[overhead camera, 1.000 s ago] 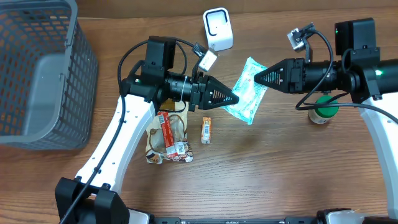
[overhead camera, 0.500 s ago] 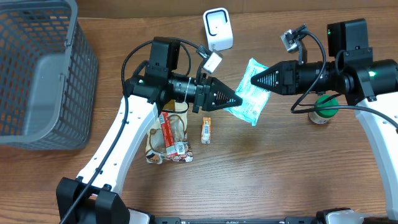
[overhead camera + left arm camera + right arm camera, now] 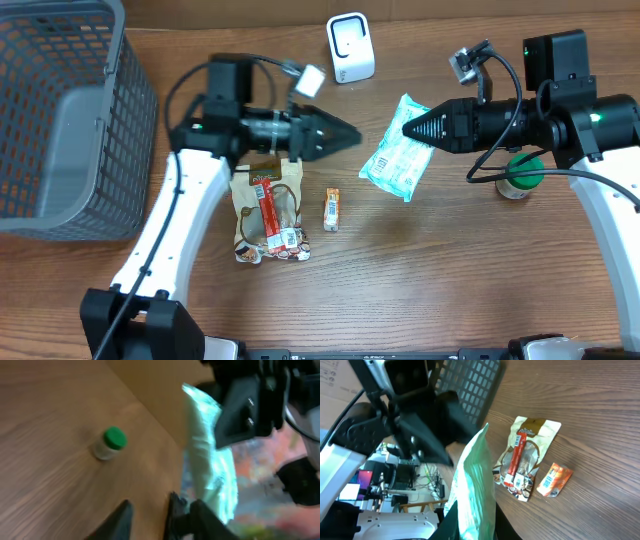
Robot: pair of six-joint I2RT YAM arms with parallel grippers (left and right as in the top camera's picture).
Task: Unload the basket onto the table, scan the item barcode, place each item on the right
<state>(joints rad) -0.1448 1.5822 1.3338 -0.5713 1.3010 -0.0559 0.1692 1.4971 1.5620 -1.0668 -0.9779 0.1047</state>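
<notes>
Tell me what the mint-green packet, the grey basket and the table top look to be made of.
Mint-green packet: looks like thin plastic film, glossy; it crinkles and catches light.
Grey basket: probably moulded plastic, matte; its walls are an even grid of holes.
Table top: wood or wood-look laminate, satin; brown grain lines run across it, but which cannot be told.

A grey mesh basket [image 3: 40, 45] is standing at the far left corner of the wooden tabletop [image 3: 430, 280]. A beige snack pouch [image 3: 268, 215] with red sticks is lying flat near the middle, and a small orange packet [image 3: 332, 209] is lying just beside it on the right. A green-lidded jar [image 3: 520, 180] is standing upright, well apart, on the right side.
</notes>
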